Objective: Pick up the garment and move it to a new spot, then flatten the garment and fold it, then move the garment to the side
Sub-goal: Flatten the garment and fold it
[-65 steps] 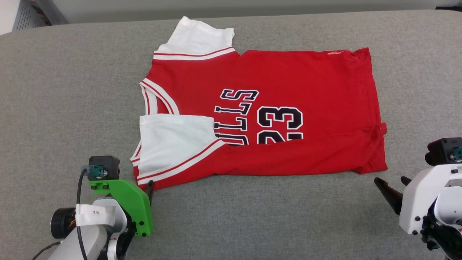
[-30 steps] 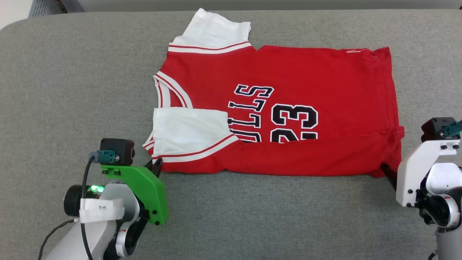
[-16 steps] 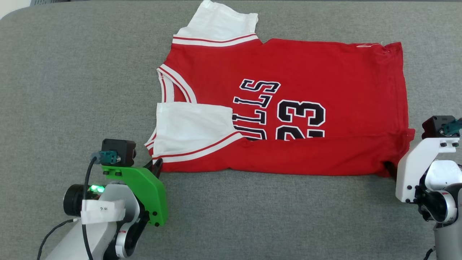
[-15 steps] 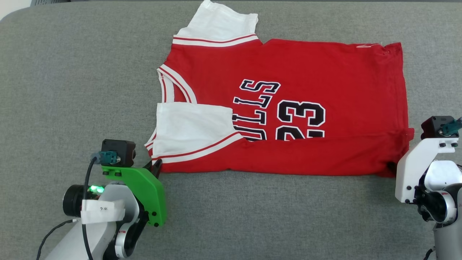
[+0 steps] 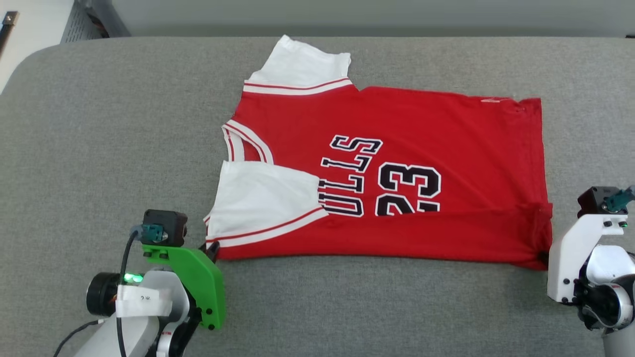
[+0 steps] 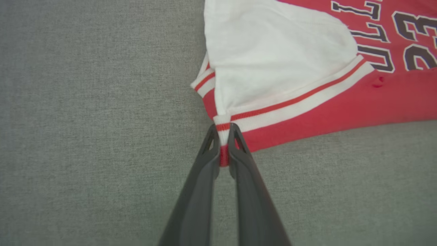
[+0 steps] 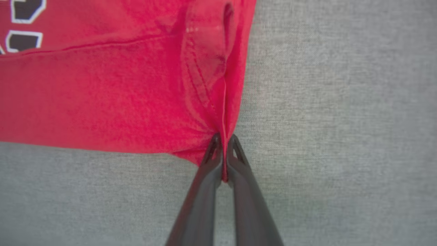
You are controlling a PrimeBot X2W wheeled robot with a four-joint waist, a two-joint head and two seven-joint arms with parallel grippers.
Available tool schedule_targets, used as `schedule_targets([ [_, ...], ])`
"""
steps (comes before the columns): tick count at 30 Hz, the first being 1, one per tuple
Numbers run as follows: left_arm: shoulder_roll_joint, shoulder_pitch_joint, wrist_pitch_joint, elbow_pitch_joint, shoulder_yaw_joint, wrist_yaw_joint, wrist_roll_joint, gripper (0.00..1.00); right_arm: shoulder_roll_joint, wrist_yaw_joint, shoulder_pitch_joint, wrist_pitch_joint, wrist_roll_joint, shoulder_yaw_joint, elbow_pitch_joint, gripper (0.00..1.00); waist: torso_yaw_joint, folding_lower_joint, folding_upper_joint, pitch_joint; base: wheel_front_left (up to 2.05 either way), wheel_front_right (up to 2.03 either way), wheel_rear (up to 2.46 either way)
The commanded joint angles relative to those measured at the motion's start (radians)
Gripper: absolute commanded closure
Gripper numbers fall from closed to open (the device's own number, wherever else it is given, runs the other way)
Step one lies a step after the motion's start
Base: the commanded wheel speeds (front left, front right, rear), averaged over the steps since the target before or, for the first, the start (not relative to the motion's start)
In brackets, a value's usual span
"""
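The garment (image 5: pixel 397 148) lies spread across the middle of the grey, cloth-covered surface (image 5: pixel 99 124). Its neck points toward the robot's left and its hem toward the right. It is a bright red tee with white short sleeves, each edged where it meets the body by a white band with a thin red stripe. The far sleeve (image 5: pixel 300 64) sticks out flat toward the back of the surface. The near sleeve (image 5: pixel 263 198) is turned in over the chest and covers the start of the black, white-outlined lettering (image 5: pixel 382 181). The collar (image 5: pixel 243 144) shows the same red-and-white trim.

The long edge nearest the robot is folded up over the front, making a red strip that hides the bottom of the letters and of the "23". The cloth is mostly smooth, with some puckering near the hem at the right.

The left tool (image 6: pixel 223 136) is pressed together on the near left corner, pinching the striped trim where the folded sleeve ends. The right tool (image 7: pixel 224 143) is likewise squeezed together on the near right corner of the hem, and the red fabric gathers into creases running up from its tips.
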Motion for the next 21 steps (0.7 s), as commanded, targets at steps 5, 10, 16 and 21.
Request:
schedule_targets([
  [5, 0.022, 0.056, 0.03, 0.008, -0.023, -0.008, -0.021, 1.0, -0.021, -0.001, 0.081, 0.04, 0.045, -0.012, -0.037, 1.0, -0.003, 0.0, 0.0, -0.083, 0.0, 0.0, 0.0],
  [10, 0.046, 0.118, 0.074, -0.031, -0.049, 0.002, -0.031, 1.0, -0.038, -0.001, 0.16, 0.082, 0.073, -0.035, -0.096, 1.0, 0.001, 0.0, 0.0, -0.111, 0.0, 0.0, 0.0],
  [16, 0.057, 0.17, 0.099, -0.076, -0.065, 0.021, -0.043, 1.0, -0.045, -0.001, 0.232, 0.11, 0.083, -0.075, -0.156, 1.0, 0.003, 0.0, 0.0, -0.112, 0.0, 0.0, 0.0],
  [21, 0.043, 0.17, 0.103, -0.059, -0.084, 0.011, -0.044, 1.0, -0.045, -0.001, 0.253, 0.113, 0.074, -0.084, -0.161, 1.0, 0.003, 0.0, 0.0, -0.092, 0.0, 0.0, 0.0],
])
